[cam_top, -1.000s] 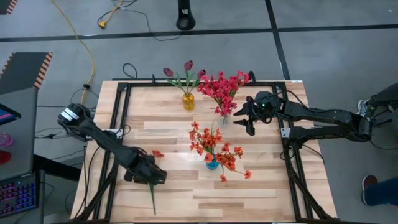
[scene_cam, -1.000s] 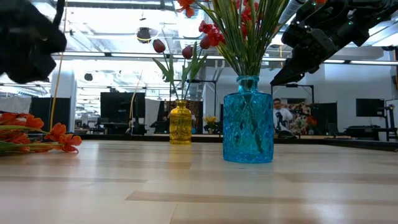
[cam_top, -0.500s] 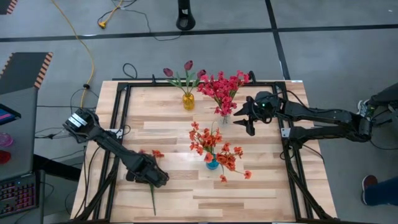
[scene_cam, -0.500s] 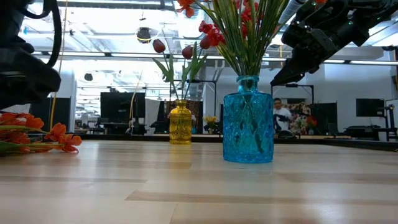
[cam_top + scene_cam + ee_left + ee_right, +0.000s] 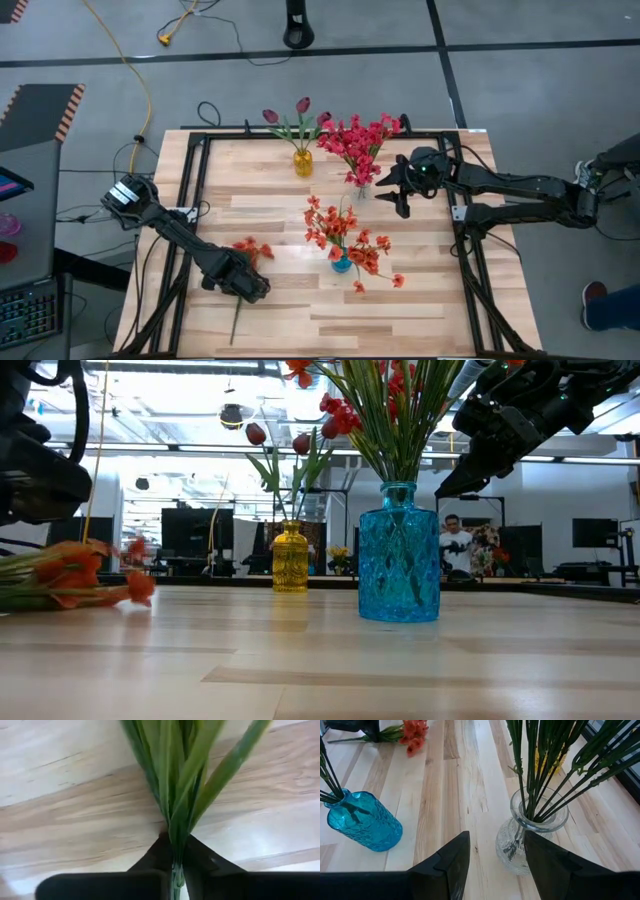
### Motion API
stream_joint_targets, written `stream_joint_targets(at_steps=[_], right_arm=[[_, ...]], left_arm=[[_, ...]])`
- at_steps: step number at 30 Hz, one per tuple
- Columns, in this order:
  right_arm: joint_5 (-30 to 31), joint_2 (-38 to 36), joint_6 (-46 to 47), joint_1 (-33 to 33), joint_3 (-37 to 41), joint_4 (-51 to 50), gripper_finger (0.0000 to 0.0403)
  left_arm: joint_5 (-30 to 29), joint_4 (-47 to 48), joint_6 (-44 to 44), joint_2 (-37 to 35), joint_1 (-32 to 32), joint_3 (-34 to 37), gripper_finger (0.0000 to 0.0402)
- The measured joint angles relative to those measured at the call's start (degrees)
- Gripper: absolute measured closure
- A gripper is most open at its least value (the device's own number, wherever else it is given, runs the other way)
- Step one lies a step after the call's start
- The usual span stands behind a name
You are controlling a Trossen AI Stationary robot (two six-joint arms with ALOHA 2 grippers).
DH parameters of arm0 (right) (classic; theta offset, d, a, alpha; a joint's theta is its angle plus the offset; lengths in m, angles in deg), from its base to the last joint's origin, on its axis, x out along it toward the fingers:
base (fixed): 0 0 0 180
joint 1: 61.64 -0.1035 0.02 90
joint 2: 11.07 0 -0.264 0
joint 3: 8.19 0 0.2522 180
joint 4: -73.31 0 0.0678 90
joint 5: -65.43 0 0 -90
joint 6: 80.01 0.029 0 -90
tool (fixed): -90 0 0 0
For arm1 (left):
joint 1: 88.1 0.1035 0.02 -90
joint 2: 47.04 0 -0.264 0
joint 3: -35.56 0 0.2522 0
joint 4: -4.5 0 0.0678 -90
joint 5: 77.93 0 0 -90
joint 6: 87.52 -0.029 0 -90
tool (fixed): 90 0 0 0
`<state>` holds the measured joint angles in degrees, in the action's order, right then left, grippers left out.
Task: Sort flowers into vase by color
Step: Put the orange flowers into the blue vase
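An orange-red flower spray lies on the table at the near left, its blooms [image 5: 253,248] toward the far edge and its stem end [image 5: 234,330] toward the near edge. My left gripper [image 5: 245,287] stands over its middle, shut on the green stem. A blue vase [image 5: 341,263] at the centre holds orange-red flowers [image 5: 343,232]. A clear vase [image 5: 530,840] holds crimson-pink flowers [image 5: 360,143], and a yellow vase [image 5: 302,162] holds dark maroon buds [image 5: 303,105]. My right gripper [image 5: 396,188] hangs open just right of the clear vase, holding nothing. My left gripper pinches the spray's bundled green stem [image 5: 176,851] between its two fingers, just below where the leaves fan out and about midway along the spray. The fingers come from above, pointing down, and lie across the stem. The spray lies on the table, blooms [image 5: 75,570] on the wood.
A black metal frame [image 5: 192,200] runs along the table's left, far and right sides. Bare wood lies between the spray and the blue vase [image 5: 398,555]. My right arm [image 5: 520,190] reaches in from the right edge.
My left gripper has sunk onto the spray and shut on its stem. The spray has turned a little on the table: the stem end has swung toward the left edge, and the blooms have shifted toward the right.
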<state>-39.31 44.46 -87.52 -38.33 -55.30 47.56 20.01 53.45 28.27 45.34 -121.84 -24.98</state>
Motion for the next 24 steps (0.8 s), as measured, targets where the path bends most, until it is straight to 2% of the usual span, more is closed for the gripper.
stream_joint_targets(at_steps=[5,13,24], right_arm=[[0.0,0.0,0.0,0.0,0.0,0.0,0.0188],[0.0,0.0,0.0,0.0,0.0,0.0,0.0188],[0.0,0.0,0.0,0.0,0.0,0.0,0.0188]], left_arm=[[-3.8,0.1,-3.5,-0.2,0.1,-0.8,0.0394],[-21.7,-2.1,-12.3,-4.9,0.4,-3.2,0.0399],[-50.1,-11.4,-29.3,-9.3,0.4,-3.3,0.0401]])
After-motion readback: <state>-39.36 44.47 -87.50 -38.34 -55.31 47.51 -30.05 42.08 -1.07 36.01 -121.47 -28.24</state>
